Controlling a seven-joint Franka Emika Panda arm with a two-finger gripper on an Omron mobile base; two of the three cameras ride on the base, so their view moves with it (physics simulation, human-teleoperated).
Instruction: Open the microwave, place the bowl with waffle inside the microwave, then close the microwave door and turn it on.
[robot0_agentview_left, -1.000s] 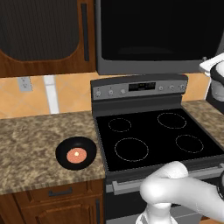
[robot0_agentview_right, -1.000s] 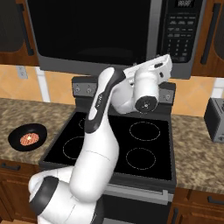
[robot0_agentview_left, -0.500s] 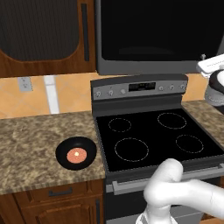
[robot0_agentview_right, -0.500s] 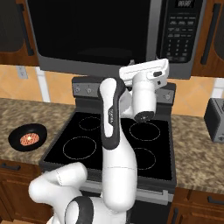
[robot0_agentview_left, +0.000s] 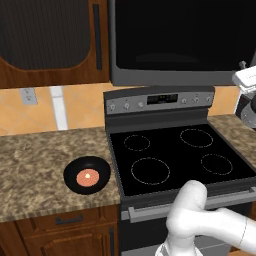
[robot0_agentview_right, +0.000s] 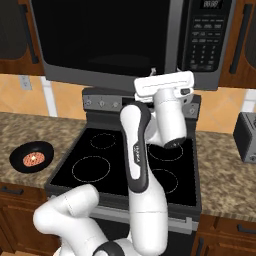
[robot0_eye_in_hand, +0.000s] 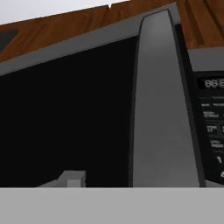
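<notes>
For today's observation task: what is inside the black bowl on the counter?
The bowl holds the round orange-pink waffle with a pale dot in its middle. The bowl's floor beneath the waffle is covered and cannot be seen.

The small shallow black bowl (robot0_agentview_left: 87, 175) holding the flat orange-pink waffle (robot0_agentview_left: 87, 177) sits on the speckled stone counter (robot0_agentview_left: 35, 170) left of the black glass-top stove (robot0_agentview_left: 175, 160), above which hangs the wide dark grey microwave (robot0_agentview_right: 130, 40).
</notes>
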